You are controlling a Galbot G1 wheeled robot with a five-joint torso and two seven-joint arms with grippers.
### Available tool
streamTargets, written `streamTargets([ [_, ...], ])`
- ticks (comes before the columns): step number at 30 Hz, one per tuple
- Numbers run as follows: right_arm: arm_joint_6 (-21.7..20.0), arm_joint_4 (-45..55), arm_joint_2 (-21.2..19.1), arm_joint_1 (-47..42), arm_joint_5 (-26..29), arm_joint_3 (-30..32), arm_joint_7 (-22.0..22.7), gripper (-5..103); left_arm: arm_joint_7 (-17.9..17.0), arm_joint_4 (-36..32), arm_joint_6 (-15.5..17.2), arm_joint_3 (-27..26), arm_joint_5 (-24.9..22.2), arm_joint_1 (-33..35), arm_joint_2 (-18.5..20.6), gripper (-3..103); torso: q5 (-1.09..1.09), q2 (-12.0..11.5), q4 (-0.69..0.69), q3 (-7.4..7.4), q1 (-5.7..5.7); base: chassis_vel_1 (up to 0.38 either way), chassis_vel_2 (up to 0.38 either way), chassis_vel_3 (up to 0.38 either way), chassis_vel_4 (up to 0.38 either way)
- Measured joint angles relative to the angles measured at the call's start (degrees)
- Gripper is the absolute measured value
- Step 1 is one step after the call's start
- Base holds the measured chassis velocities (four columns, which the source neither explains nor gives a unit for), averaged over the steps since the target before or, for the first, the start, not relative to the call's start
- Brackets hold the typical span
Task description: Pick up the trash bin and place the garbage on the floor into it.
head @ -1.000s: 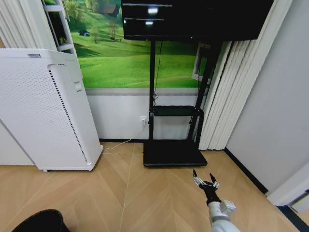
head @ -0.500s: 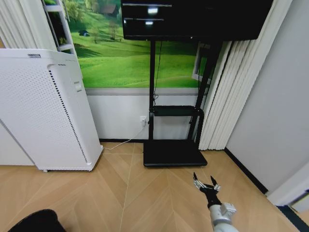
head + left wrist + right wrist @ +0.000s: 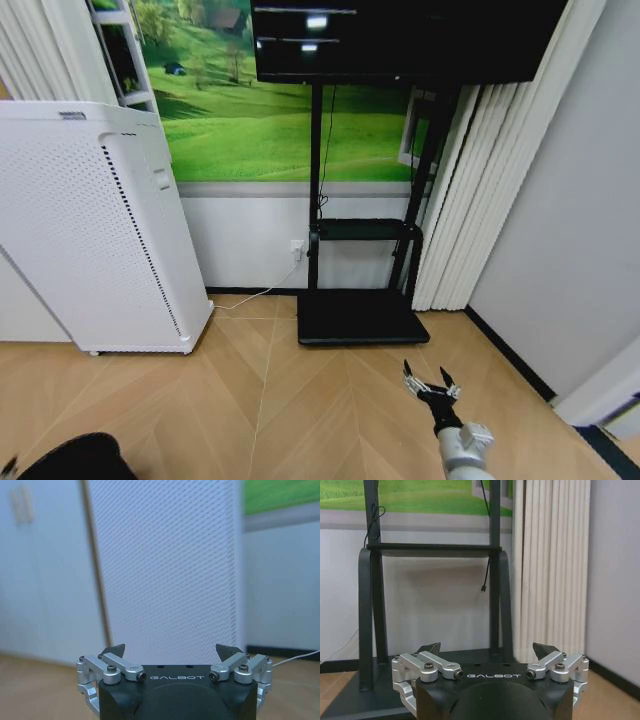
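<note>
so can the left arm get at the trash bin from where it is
Probably yes: the trash bin sits on open floor at the robot's lower left, and the left gripper, jaws open, faces the white air purifier with nothing between.

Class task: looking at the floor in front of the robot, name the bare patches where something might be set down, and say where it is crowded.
Bare wood floor lies between the air purifier, the TV stand base and the right gripper. Crowded: along the wall, and the near-left corner by the trash bin.

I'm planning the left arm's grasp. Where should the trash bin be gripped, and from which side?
Probably the rim of the trash bin, from above. Its open top faces up at the head view's lower left, and the open left gripper is on that side.
</note>
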Motion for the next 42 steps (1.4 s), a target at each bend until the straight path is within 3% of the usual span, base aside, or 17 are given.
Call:
streamTargets([
  [3, 0.4, 2.01, 0.84, -2.6, -1.33, 1.0, -0.91, 100, 0.69, -3.28, 0.02, 1.65, 2.22, -1.16, 0.53, 99, 0.0, 0.0, -0.01, 0.0, 0.0, 0.0, 0.0, 0.0, 0.0],
  [5, 1.21, 6.04, 2.35, -7.35, -2.8, 1.98, -3.03, 100, 0.24, -9.41, 2.8, 6.0, 4.42, -3.25, 1.31, 100, 0.0, 0.01, -0.04, 0.0, 0.0, 0.0, 0.0, 0.0, 0.0],
  [6, 1.21, 6.04, 2.35, -7.35, -2.8, 1.98, -3.03, 100, 0.24, -9.41, 2.8, 6.0, 4.42, -3.25, 1.31, 100, 0.0, 0.01, -0.04, 0.0, 0.0, 0.0, 0.0, 0.0, 0.0],
  [12, 1.92, 13.99, 5.51, -13.74, -6.74, -1.27, -4.33, 100, -4.06, -17.99, 8.83, 19.27, 7.8, -6.73, 1.28, 100, -0.02, 0.01, -0.01, 0.0, 0.0, 0.0, 0.0, 0.0, 0.0],
  [19, 1.72, 15.71, 8.6, -14.38, -9.13, -2.76, -5.47, 100, -5.86, -20.42, 9.55, 27.4, 11.22, -6.57, -1.27, 100, -0.01, 0.01, 0.0, 0.0, 0.0, 0.0, 0.0, 0.0, 0.0],
  [26, 0.58, 16.43, 9.9, -14.63, -10.37, -3.16, -6.23, 100, -7.74, -20.53, 9.85, 29.23, 12.69, -6.48, -3.14, 100, -0.02, 0.01, 0.0, 0.0, 0.0, 0.0, 0.0, 0.0, 0.0],
  [42, 0.17, 16.45, 9.89, -14.59, -10.37, -3.17, -6.24, 100, -7.85, -20.41, 9.91, 28.98, 12.63, -6.45, -3.17, 100, -0.02, 0.01, 0.0, 0.0, 0.0, 0.0, 0.0, 0.0, 0.0],
])
